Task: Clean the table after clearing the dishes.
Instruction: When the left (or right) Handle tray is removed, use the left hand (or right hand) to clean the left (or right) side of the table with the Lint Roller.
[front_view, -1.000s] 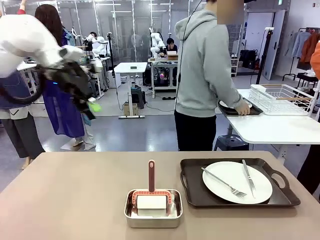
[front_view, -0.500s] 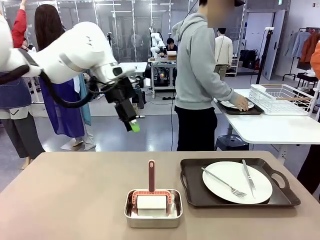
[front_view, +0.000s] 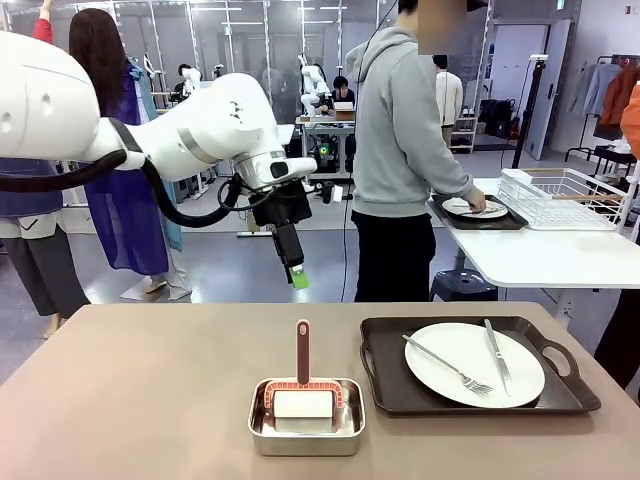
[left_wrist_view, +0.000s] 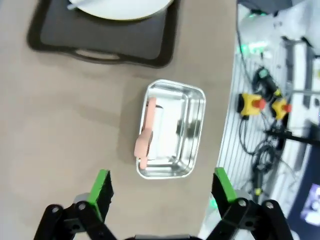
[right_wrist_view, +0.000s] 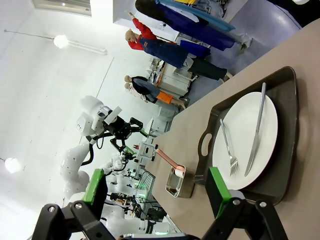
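Across the room you look onto a glossy grey floor that mirrors the overhead light in pale streaks. On your right stands a white surface bearing a white wire rack, with a dark stool tucked beneath it. Farther back you have a small white table, glass partitions along the rear, and a clothes rail hung with garments at the far right. In the right wrist view you get bright round lamps against plain white.

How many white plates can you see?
2. The near plate lies on the dark tray on the big table, with fork and knife. The far plate is on the white table, by the person's hand.
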